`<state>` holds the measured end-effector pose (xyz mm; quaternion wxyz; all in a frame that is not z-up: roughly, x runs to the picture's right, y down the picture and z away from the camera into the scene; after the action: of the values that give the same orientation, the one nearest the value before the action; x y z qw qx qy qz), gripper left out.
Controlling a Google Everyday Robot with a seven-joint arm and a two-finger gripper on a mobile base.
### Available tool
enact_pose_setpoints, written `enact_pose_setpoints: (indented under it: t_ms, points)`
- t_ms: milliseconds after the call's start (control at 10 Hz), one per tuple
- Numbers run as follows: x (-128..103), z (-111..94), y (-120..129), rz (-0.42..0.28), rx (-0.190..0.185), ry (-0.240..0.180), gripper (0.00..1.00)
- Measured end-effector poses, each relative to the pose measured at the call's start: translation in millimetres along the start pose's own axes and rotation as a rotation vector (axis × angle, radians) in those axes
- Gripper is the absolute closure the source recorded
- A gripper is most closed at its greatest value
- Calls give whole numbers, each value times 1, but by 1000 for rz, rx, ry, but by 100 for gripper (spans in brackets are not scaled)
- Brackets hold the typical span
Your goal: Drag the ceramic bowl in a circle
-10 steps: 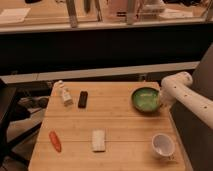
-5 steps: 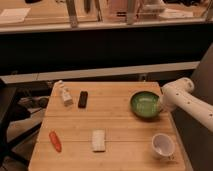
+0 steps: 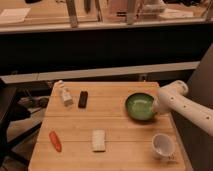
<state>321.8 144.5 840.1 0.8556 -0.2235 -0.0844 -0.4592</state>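
Observation:
The ceramic bowl (image 3: 139, 107), round, green and dark-rimmed, sits on the right half of the wooden table (image 3: 115, 130). My gripper (image 3: 155, 106) is at the bowl's right rim, at the end of my white arm (image 3: 186, 106), which reaches in from the right edge. The gripper's tip touches or overlaps the rim.
A small white cup (image 3: 162, 145) stands at the front right, close to the arm. A white block (image 3: 99, 140) and an orange carrot-like item (image 3: 55, 141) lie at the front. A black bar (image 3: 83, 99) and a small white bottle (image 3: 64, 93) lie at the back left.
The bowl and the gripper have moved together toward the table's front and slightly left. The other objects have not moved.

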Motion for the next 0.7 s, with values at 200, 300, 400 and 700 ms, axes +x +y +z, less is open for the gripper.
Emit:
enact_pose_setpoints:
  t_ms: [200, 300, 400, 700]
  points:
    - [-6, -1, 0, -37, 3, 5, 99]
    - [-14, -2, -5, -55, 6, 8, 99]
    - [-23, -4, -14, -71, 9, 10, 99]
    - [-45, -9, -31, -127, 15, 16, 99]
